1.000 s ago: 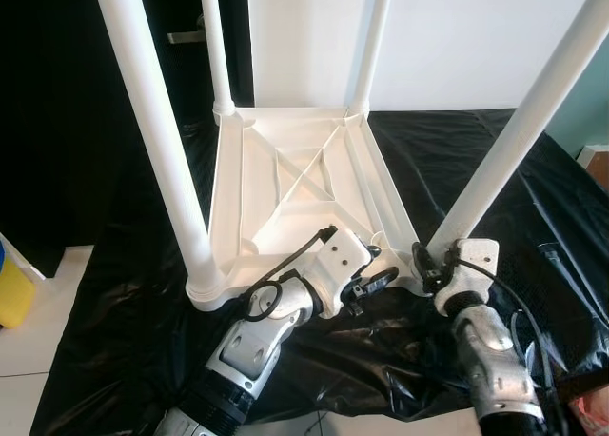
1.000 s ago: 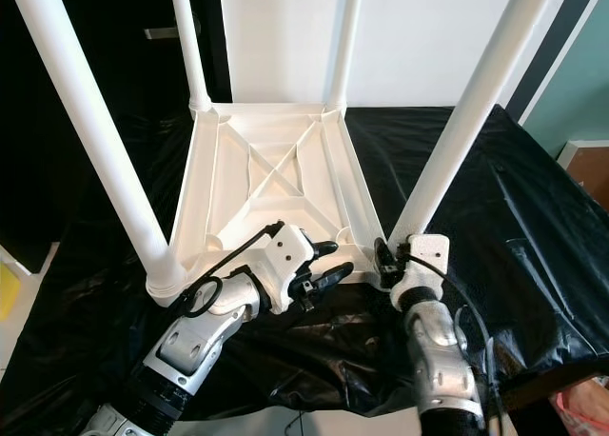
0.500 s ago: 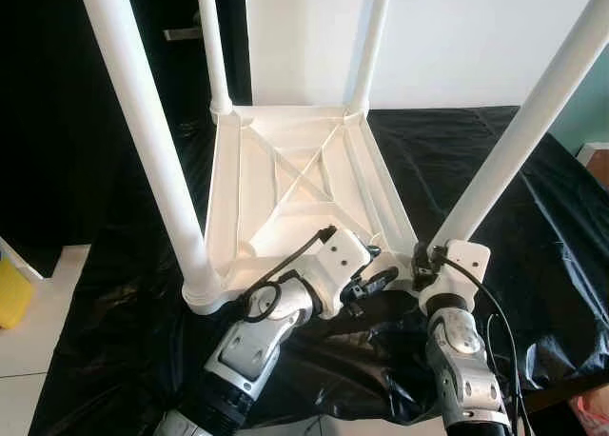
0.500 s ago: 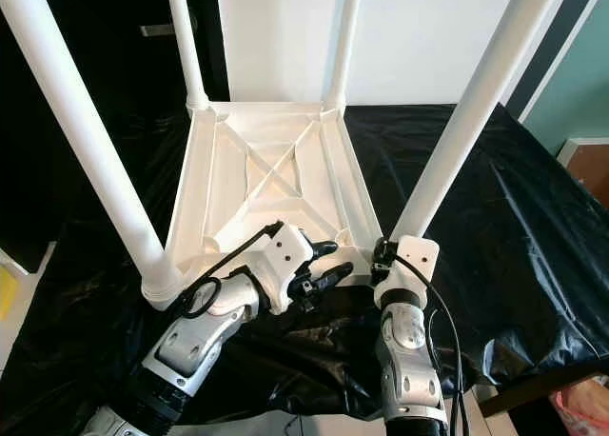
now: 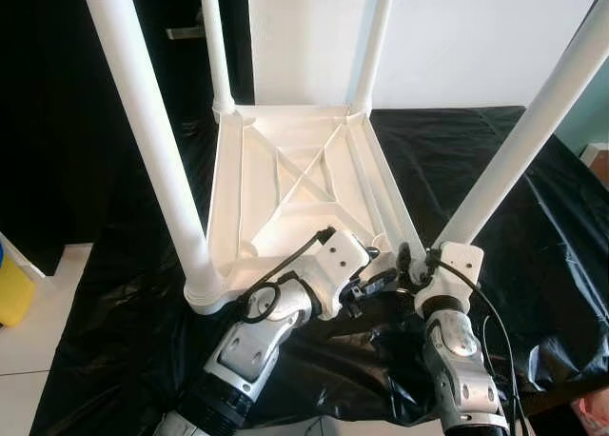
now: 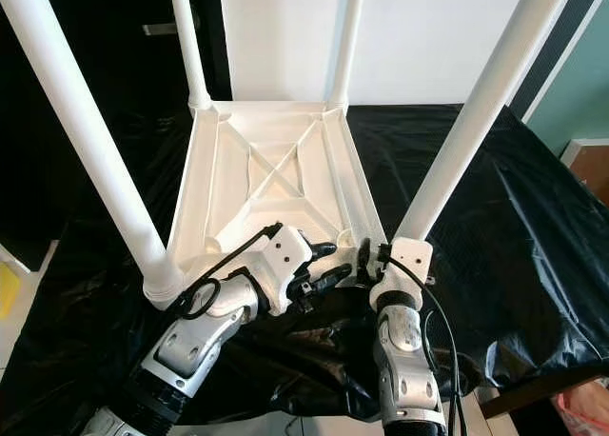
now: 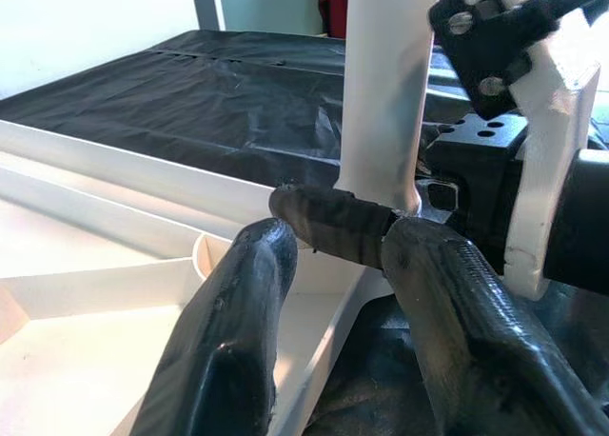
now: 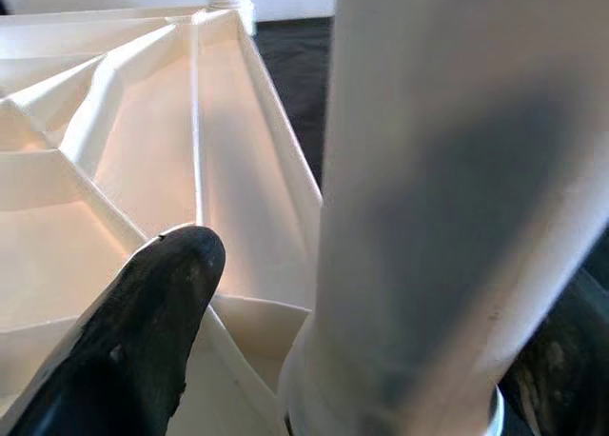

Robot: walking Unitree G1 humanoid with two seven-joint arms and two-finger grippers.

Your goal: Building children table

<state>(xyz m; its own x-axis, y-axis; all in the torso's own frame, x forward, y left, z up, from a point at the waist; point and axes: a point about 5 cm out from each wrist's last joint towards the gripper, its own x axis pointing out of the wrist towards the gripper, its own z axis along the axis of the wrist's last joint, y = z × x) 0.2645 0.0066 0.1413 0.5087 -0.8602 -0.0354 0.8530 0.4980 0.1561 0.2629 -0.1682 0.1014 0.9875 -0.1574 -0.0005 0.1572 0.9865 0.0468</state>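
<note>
Flanking table leg (image 8: 428,198) — right fingers (image 8: 143,341)

We see a bright, even scene in both head views — daylight seems to fall from ahead and the right, off the white wall (image 5: 476,36). The black sheet (image 5: 457,160) shows soft sheen along its wrinkles, and the far left sinks into deep shadow. The white table underside (image 6: 276,169) glows warm near its middle. Head views are sharp; straight legs bow slightly at the edges. In the right wrist view the near leg (image 8: 428,198) is blurred — too close to focus.
</note>
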